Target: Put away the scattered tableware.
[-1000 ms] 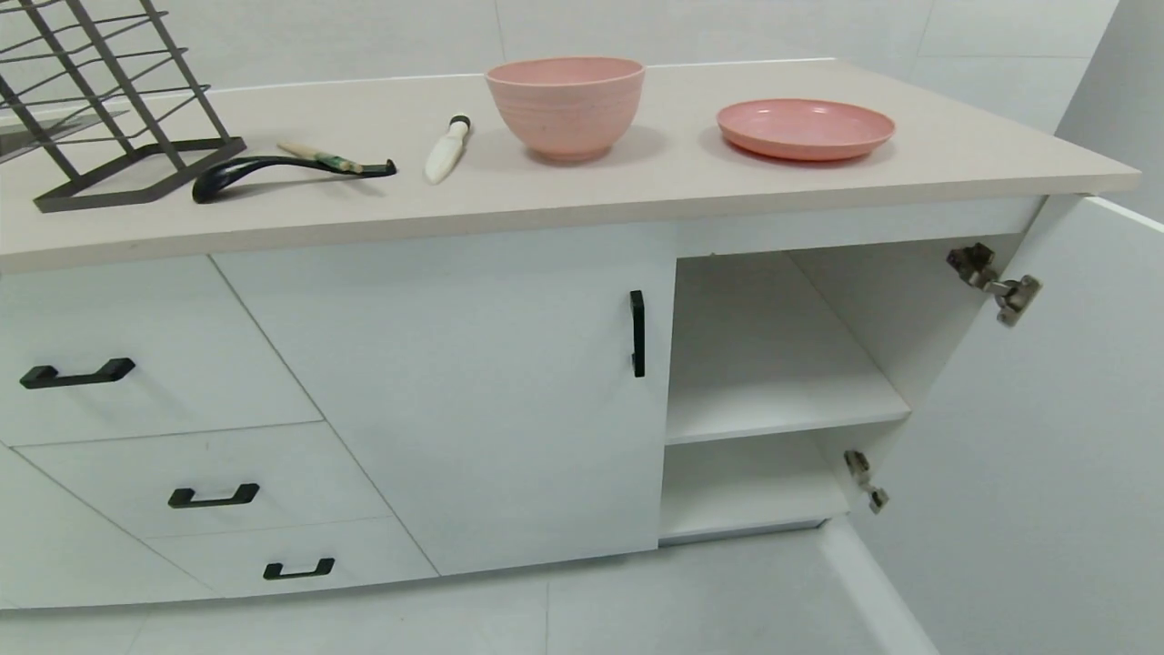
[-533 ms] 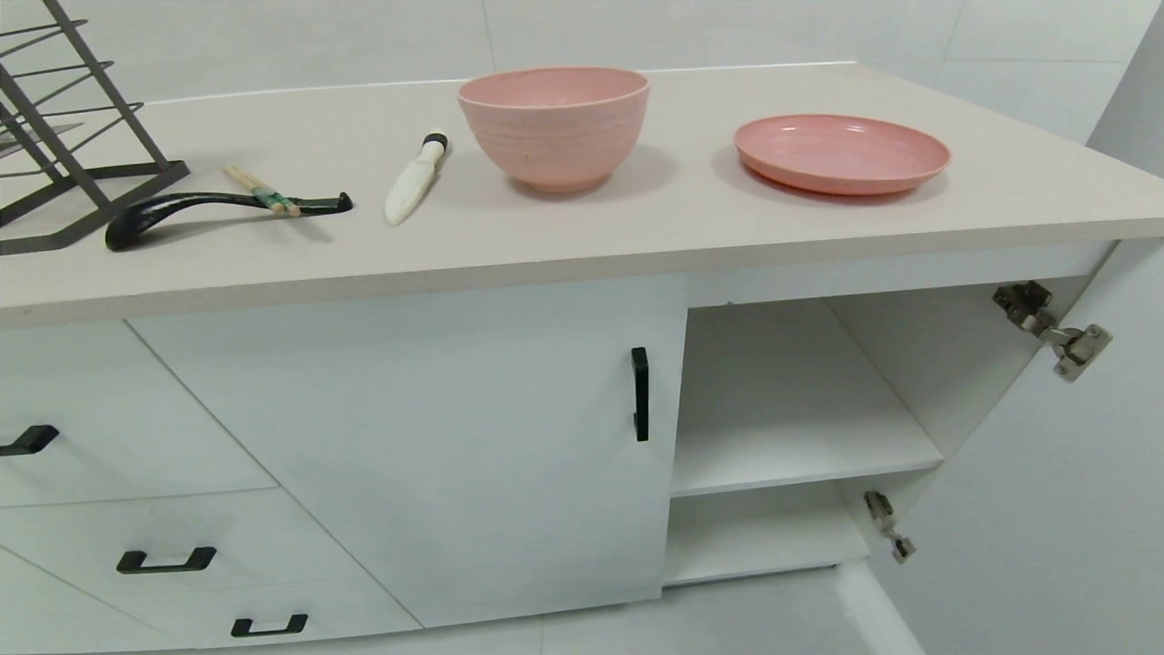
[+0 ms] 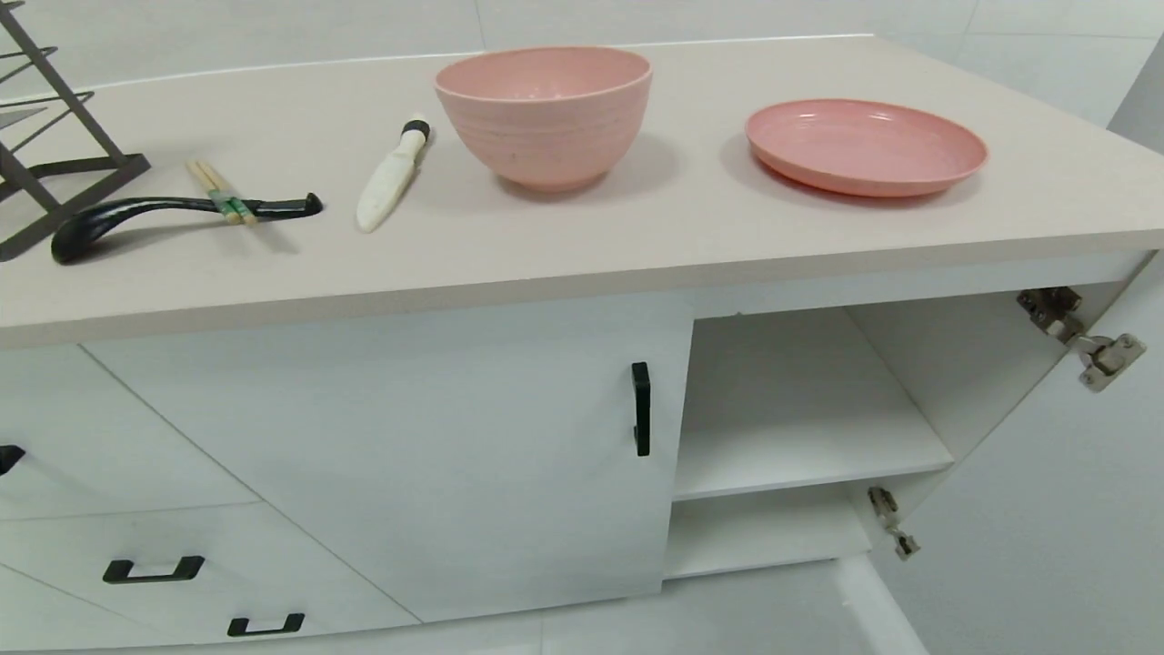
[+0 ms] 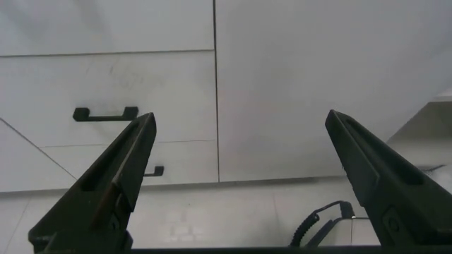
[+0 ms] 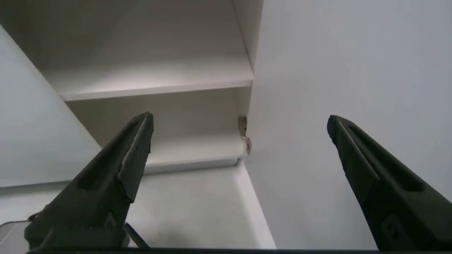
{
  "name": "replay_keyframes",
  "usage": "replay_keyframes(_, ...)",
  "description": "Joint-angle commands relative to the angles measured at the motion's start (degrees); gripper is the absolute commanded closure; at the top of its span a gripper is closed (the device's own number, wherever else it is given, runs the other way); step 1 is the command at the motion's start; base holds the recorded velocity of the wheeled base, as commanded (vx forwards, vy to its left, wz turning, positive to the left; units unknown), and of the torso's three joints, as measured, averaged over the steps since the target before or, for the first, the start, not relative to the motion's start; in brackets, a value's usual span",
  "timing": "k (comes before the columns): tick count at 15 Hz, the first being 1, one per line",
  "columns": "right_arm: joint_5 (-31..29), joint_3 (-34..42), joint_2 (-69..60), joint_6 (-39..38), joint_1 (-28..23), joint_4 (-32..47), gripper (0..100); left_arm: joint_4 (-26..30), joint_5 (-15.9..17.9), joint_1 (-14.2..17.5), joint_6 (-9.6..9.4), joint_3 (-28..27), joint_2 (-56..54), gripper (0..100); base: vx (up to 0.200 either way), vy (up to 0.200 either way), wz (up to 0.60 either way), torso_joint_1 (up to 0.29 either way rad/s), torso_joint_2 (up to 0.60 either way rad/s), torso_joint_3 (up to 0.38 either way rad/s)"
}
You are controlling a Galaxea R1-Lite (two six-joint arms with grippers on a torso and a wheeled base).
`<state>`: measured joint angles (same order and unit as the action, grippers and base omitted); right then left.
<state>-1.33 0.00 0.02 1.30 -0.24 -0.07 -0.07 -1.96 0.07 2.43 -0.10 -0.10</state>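
On the countertop (image 3: 637, 236) lie ladle (image 3: 136, 218), chopsticks (image 3: 216, 191), what looks like a sheathed knife (image 3: 391, 173), bowl (image 3: 544, 114) and plate (image 3: 864, 146). My left gripper (image 4: 239, 123) and right gripper (image 5: 240, 123) hang low, fingers spread, empty. I judge this the approach; next, an arm must rise to the tableware, bound for the open cabinet (image 3: 800, 428).

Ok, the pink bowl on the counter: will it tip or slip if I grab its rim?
The pink bowl looks matte and plastic-like, so probably light and grippy. Its base is narrower than its rim, so a high push might tip it.
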Motion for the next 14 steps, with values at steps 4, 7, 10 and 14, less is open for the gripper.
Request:
replay_keyframes(4, 0.0, 0.0, 0.0, 0.0, 0.1, 0.0, 0, 0.0, -0.2, 0.0, 0.04, 0.0, 0.1, 0, 0.000, 0.000, 0.00, 0.225, -0.56, -0.209)
replay_keyframes(7, 0.0, 0.0, 0.0, 0.0, 0.1, 0.0, 0, 0.0, -0.2, 0.0, 0.04, 0.0, 0.1, 0, 0.000, 0.000, 0.00, 0.219, -0.52, -0.198)
replay_keyframes(10, 0.0, 0.0, 0.0, 0.0, 0.1, 0.0, 0, 0.0, -0.1, 0.0, -0.05, 0.0, 0.1, 0, 0.000, 0.000, 0.00, 0.155, -0.48, -0.217)
replay_keyframes(14, -0.1, 0.0, 0.0, 0.0, 0.1, 0.0, 0, 0.0, -0.1, 0.0, -0.14, 0.0, 0.1, 0, 0.000, 0.000, 0.00, 0.281, -0.49, -0.223)
